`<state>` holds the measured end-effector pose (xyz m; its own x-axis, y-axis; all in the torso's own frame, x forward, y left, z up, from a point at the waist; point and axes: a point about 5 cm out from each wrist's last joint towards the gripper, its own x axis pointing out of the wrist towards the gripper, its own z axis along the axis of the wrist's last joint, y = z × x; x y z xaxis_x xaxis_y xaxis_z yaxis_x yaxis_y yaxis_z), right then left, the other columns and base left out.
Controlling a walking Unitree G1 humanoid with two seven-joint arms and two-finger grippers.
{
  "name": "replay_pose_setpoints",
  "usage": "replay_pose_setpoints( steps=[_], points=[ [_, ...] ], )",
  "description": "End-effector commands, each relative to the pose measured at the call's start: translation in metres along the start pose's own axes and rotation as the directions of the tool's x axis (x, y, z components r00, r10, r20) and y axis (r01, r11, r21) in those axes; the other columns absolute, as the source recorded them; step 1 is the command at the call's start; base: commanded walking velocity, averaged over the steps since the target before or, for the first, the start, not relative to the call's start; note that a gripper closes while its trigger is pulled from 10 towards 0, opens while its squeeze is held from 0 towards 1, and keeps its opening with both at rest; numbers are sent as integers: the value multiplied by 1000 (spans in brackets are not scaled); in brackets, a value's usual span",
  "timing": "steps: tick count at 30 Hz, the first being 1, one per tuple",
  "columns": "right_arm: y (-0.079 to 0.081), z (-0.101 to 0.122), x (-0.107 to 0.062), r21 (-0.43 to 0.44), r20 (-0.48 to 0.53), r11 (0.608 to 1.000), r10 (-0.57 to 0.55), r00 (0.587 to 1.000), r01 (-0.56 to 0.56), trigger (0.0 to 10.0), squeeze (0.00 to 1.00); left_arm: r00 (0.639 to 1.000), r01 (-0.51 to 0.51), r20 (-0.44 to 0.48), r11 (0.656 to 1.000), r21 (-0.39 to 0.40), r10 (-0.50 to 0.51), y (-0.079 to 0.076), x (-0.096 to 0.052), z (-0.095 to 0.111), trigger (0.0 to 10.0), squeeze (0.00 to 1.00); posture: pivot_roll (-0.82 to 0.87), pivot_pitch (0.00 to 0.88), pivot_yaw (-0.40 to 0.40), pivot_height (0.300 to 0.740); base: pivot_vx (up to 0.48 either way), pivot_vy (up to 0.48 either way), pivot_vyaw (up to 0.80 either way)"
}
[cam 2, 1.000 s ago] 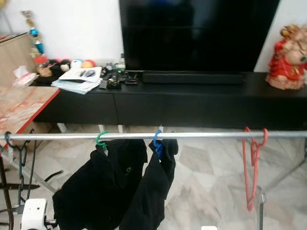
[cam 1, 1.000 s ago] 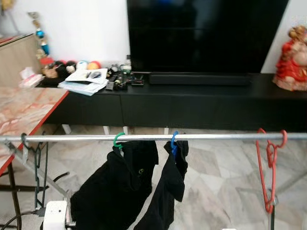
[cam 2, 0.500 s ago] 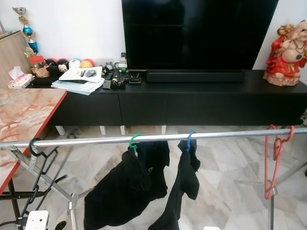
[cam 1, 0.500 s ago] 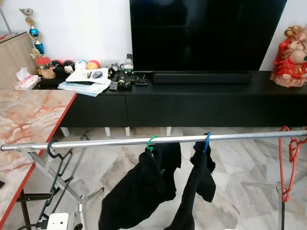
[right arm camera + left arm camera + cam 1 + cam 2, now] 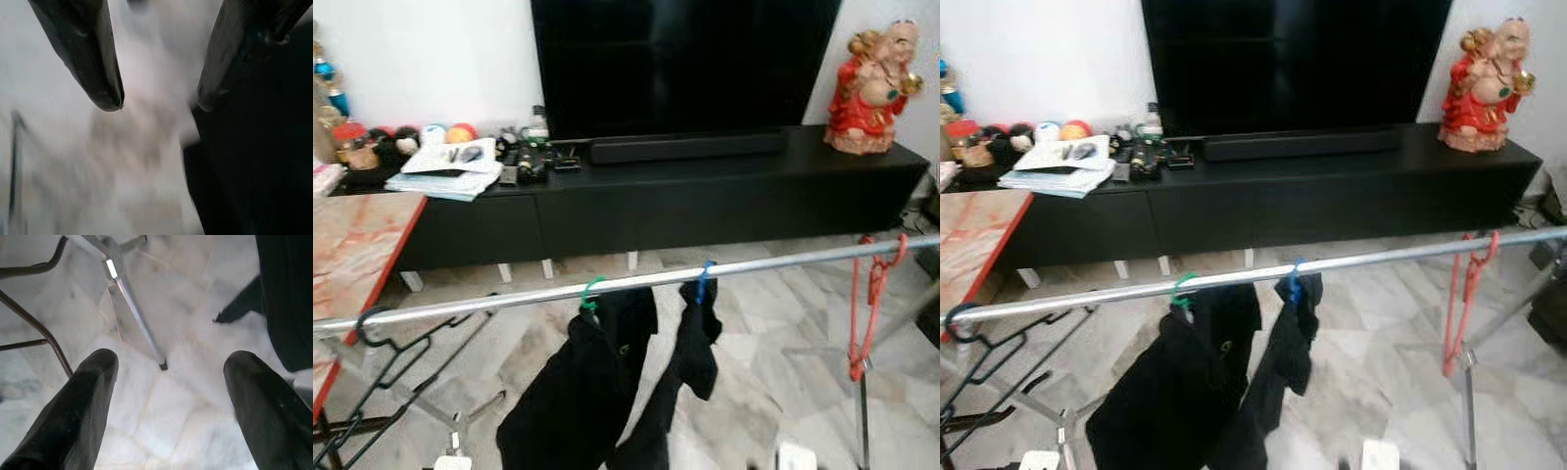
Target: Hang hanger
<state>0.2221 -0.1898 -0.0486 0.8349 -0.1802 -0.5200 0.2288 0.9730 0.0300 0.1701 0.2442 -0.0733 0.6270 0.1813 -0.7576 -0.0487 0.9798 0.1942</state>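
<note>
Both your grippers, left gripper [image 5: 166, 377] and right gripper [image 5: 159, 105], are spread apart and empty; next grab the black hanger [image 5: 386, 357] at 8 o'clock.

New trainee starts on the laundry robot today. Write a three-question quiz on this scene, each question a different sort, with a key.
1. True or false: the red hanger on the rail carries a garment.
2. Multiple choice: what colour is the hook holding the larger black garment? A) blue B) green C) red
3. Short answer: what is the left gripper holding?

Key
1. False: it hangs bare near the rail's right end.
2. B: the green hook; the blue hook holds the narrower black garment.
3. Nothing: its fingers are spread apart over the marble floor, near a metal leg of the rack.
</note>
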Motion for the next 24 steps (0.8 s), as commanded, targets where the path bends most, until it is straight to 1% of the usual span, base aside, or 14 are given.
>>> replay_pose_setpoints(
  steps=[1, 3, 4, 5, 9, 10, 13, 14, 18, 20, 24],
  points=[
    [3, 21, 3, 32, 122, 999, -9, 992, 5, 10000, 0, 999, -7, -32, 1000, 17, 8, 6, -1, -8, 10000, 0, 89, 0, 84, 740, 0, 0, 0],
    [3, 30, 3, 42, 187, 999, -9, 982, 1, 10000, 0, 999, -6, -40, 1000, 18, 7, 6, -2, -10, 10000, 0, 94, 0, 78, 740, 0, 0, 0],
    [3, 30, 3, 42, 187, 999, -9, 982, 1, 10000, 0, 999, -6, -40, 1000, 18, 7, 6, -2, -10, 10000, 0, 94, 0, 78, 740, 0, 0, 0],
    [2, 39, 3, 52, 238, 999, -6, 971, -7, 10000, 0, 998, -3, -61, 1000, 24, 4, 6, -2, -15, 10000, 0, 89, 0, 70, 740, 0, 0, 0],
    [1, 54, 3, 45, 305, 999, 10, 952, -25, 10000, 0, 995, -7, -100, 1000, 17, 8, 10, -7, -28, 10000, 0, 72, 0, 57, 740, 0, 0, 0],
    [-1, 61, 2, 42, 335, 999, 12, 942, -28, 10000, 0, 993, -9, -115, 1000, 12, 10, 12, -8, -33, 10000, 0, 67, 0, 45, 740, 0, 0, 0],
    [-3, 67, -3, 37, 372, 999, 15, 928, -31, 10000, 0, 992, -5, -127, 1000, 8, 6, 14, -9, -36, 10000, 0, 64, 0, 32, 740, 0, 0, 0],
    [-5, 69, -6, 36, 385, 999, 16, 923, -33, 10000, 0, 991, 3, -131, 1000, 4, -2, 5, -9, -39, 10000, 0, 60, 0, 22, 740, 0, 0, 0],
    [-6, 69, -8, 21, 384, 999, 31, 923, -43, 10000, 0, 992, 6, -128, 1000, -10, -7, -2, -9, -38, 10000, 0, 49, 0, 9, 740, 0, 0, 0],
    [-8, 64, -7, 0, 352, 999, 39, 935, -41, 10000, 0, 991, 6, -137, 1000, -18, -8, -7, -8, -38, 10000, 0, 45, 0, 5, 740, 0, 0, 0],
    [-11, 62, -6, 1, 320, 999, 30, 947, -32, 10000, 0, 988, 10, -151, 1000, -17, -13, -13, -8, -39, 10000, 0, 64, 0, -1, 740, 0, 0, 0]
  ],
)
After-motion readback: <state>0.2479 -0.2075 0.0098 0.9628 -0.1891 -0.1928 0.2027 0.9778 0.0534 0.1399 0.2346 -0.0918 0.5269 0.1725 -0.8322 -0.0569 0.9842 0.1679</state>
